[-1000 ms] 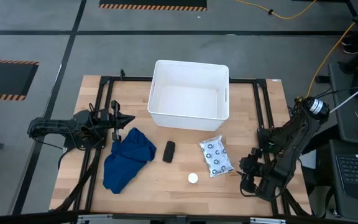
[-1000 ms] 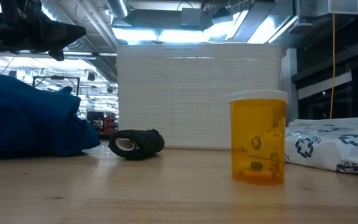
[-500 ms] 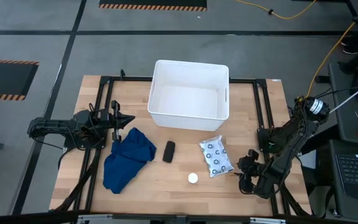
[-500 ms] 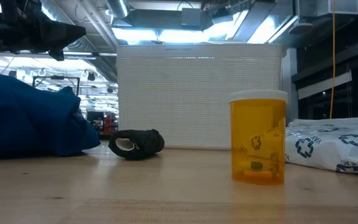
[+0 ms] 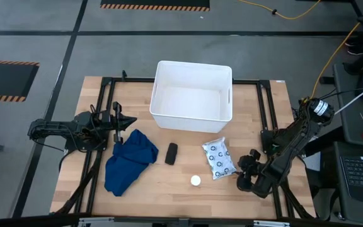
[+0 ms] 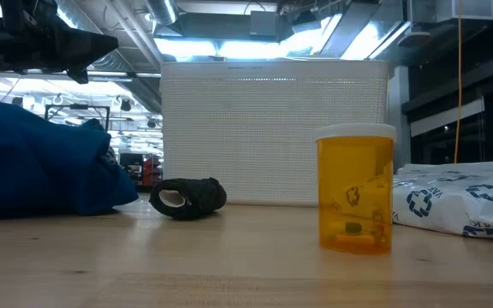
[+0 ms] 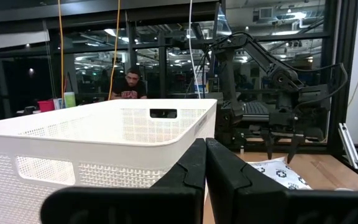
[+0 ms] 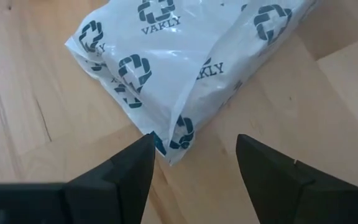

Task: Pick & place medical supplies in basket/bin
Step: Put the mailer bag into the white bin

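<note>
The white tub point(image 5: 191, 96) stands at the table's far middle. On the wood in front of it lie the dark blue cloth point(image 5: 130, 161), crumpled, the small black oblong point(image 5: 171, 153) and the white packet printed with dark rings point(image 5: 218, 157). The white round cap point(image 5: 196, 180) tops an upright orange pill bottle point(image 6: 355, 197). My right gripper point(image 8: 196, 142) is open and hovers just off the packet's near right corner point(image 8: 169, 155), touching nothing. My left gripper point(image 5: 133, 120) is shut and waits left of the tub, above the cloth's far edge.
A black frame point(image 5: 266, 110) runs round the tabletop. Bare wood point(image 5: 162, 192) lies along the near edge, in front of the supplies. A person point(image 7: 129, 84) sits in the room beyond the table. Yellow cables point(image 5: 333, 50) trail on the floor to the far right.
My right gripper has moved a short way toward the table's left, closing on the packet's near right corner. The supplies and the tub have stayed where they were.
</note>
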